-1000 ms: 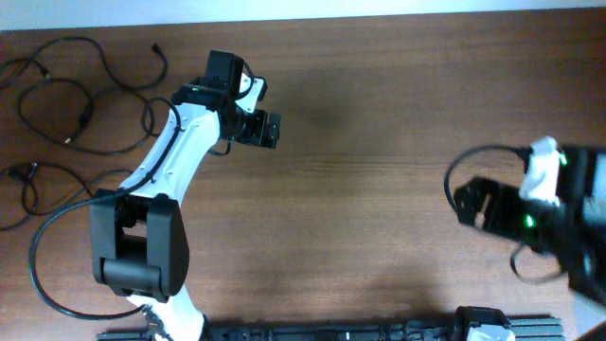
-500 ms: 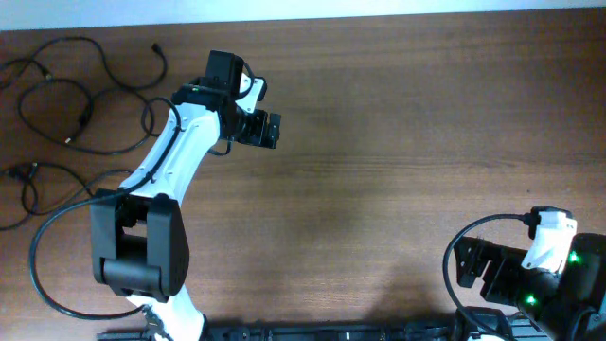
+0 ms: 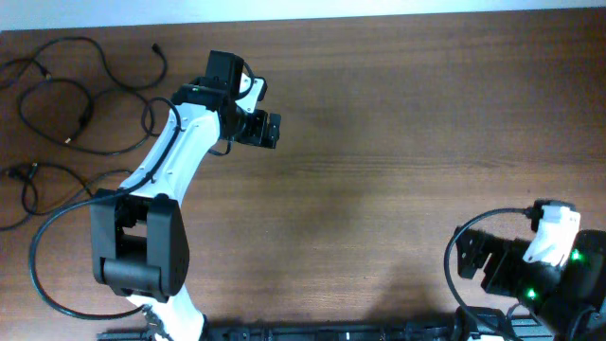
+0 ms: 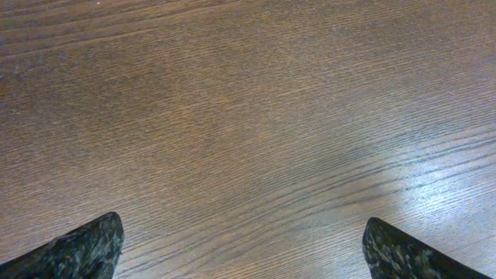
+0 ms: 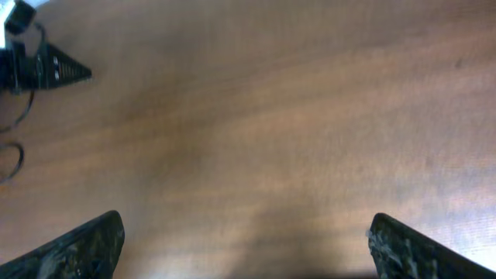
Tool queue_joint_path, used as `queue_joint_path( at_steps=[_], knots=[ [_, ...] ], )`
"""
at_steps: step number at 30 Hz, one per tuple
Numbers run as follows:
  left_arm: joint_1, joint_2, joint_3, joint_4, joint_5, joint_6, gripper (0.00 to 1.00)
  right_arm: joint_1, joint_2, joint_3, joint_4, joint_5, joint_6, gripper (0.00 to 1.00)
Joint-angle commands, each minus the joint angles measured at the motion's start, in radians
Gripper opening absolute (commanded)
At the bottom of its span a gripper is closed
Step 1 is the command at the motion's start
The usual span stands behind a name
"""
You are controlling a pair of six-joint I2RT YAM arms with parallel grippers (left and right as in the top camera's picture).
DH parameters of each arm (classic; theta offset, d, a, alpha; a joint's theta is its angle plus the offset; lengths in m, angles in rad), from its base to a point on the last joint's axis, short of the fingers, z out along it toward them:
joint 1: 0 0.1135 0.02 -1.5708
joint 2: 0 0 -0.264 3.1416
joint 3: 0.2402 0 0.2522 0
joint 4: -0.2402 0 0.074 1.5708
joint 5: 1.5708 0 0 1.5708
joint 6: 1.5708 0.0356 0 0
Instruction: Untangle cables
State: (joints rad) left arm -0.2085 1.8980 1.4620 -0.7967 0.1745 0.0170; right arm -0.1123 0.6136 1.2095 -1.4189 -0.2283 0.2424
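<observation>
Resting in loose separate loops, the cables (image 3: pixel 83 114) occupy the far left corner of the counter (image 3: pixel 398 114), their small plug ends lying apart from one another. The left gripper (image 3: pixel 272 130) sits well apart from them, toward the counter centre, and faces away to the right. The white left arm (image 3: pixel 175 152) runs between that gripper and the nearest loops. A thicker arm wire (image 3: pixel 36 248) curves beside the arm base, below the cables.

In the left wrist view, the left gripper (image 4: pixel 248 248) is spread wide, with bare wood between its fingertips. The right gripper (image 3: pixel 471 260) is at the near right corner. Its wrist view is blurred, but it shows the right gripper (image 5: pixel 248 244) likewise spread over bare wood. A dark wedge-shaped part (image 5: pixel 58 70) appears at upper left, possibly arm hardware.
</observation>
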Motion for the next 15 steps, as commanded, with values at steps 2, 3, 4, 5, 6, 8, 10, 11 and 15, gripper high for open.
queue_joint_path(
  at_steps=[2, 3, 4, 5, 6, 8, 10, 11, 15],
  knots=[
    [0.002, -0.019, -0.003, 0.002, -0.004, -0.01, 0.99, 0.061, -0.074, -0.126, 0.17, 0.027, -0.093, 0.98],
    [0.002, -0.019, -0.003, 0.002, -0.004, -0.01, 0.99, 0.071, -0.095, -0.165, 0.214, 0.026, -0.109, 0.98],
    [0.002, -0.019, -0.003, 0.002, -0.004, -0.01, 0.99, 0.082, -0.123, -0.216, 0.27, 0.027, -0.11, 0.98],
    [0.002, -0.019, -0.003, 0.002, -0.004, -0.01, 0.99, 0.093, -0.152, -0.274, 0.336, 0.026, -0.115, 0.98],
    [0.002, -0.019, -0.003, 0.002, -0.004, -0.01, 0.99, 0.106, -0.183, -0.338, 0.404, 0.026, -0.115, 0.98],
    [0.002, -0.019, -0.003, 0.002, -0.004, -0.01, 0.99, 0.142, -0.259, -0.472, 0.544, 0.026, -0.125, 0.98],
    [0.002, -0.019, -0.003, 0.002, -0.004, -0.01, 0.99, 0.183, -0.343, -0.598, 0.671, 0.026, -0.164, 0.98],
    [0.002, -0.019, -0.003, 0.002, -0.004, -0.01, 0.99, 0.2, -0.385, -0.66, 0.735, 0.027, -0.187, 0.98],
    [0.002, -0.019, -0.003, 0.002, -0.004, -0.01, 0.99, 0.206, -0.503, -0.825, 0.884, 0.043, -0.187, 0.99]
  ],
)
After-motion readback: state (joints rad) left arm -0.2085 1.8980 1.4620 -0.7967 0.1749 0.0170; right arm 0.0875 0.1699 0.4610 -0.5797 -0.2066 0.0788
